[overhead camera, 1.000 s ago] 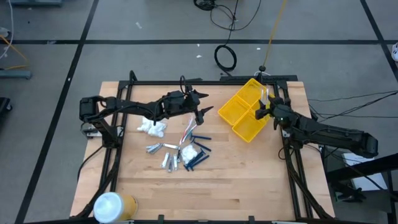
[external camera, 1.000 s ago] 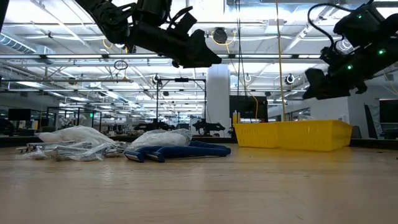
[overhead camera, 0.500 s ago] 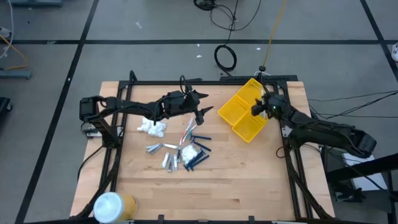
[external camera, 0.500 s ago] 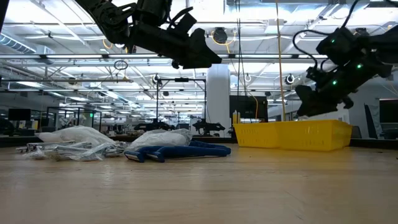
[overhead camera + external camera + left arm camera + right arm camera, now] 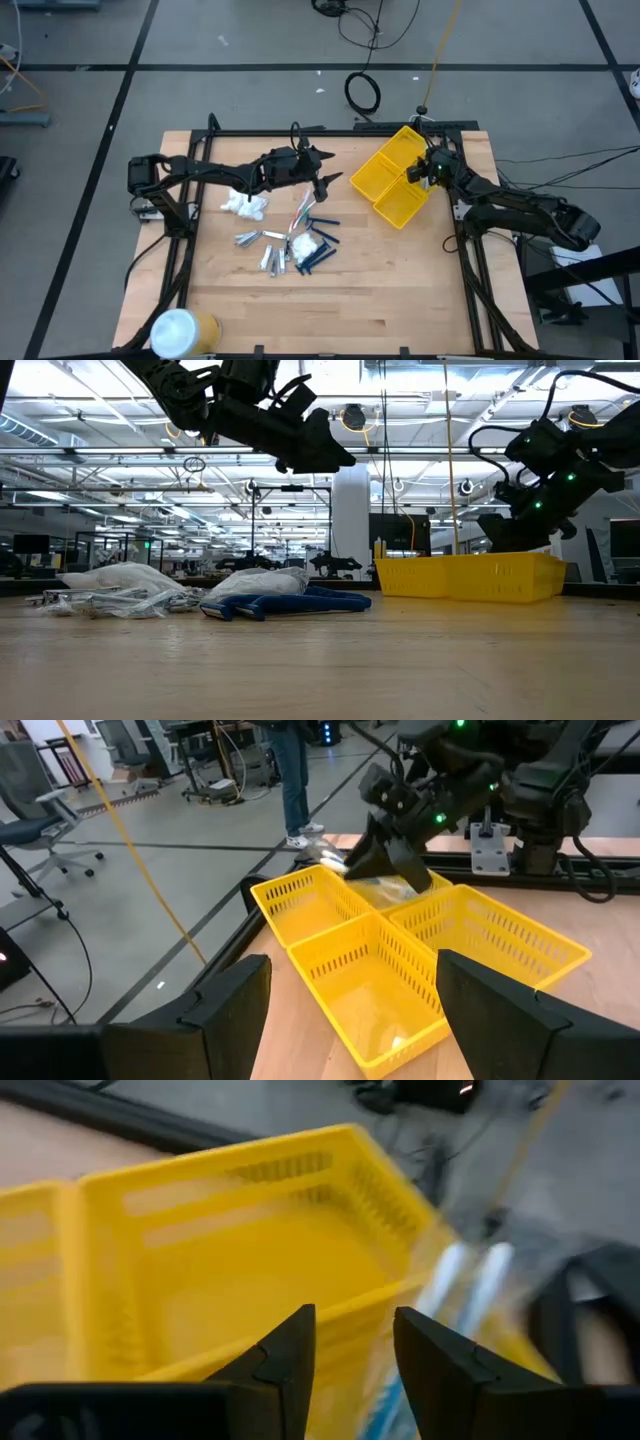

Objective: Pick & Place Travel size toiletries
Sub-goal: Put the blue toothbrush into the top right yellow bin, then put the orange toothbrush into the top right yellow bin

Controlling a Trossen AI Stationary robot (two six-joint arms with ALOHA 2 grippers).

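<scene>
The travel size toiletries lie heaped mid-table: silvery tubes, clear packets, dark blue razors, plus white packets. My left gripper hovers open above the heap's far side, holding nothing. My right gripper hangs over the yellow bin at the far right, fingers apart. A clear packet with white-and-blue sticks leans on the bin's wall there and runs down between those fingers. My right gripper has a finger on either side of the clear packet's end at the bin's far right wall, coming level and slightly downward. I cannot tell whether the fingers touch it.
A white-and-yellow cylinder lies at the table's near left corner. Black frame rails run along the table's left and right sides. The near half of the table is bare wood. A person's legs show beyond the table.
My right gripper has shifted only a little over the bin's right side and has sunk toward the bin's rim. The toiletries heap has not moved.
</scene>
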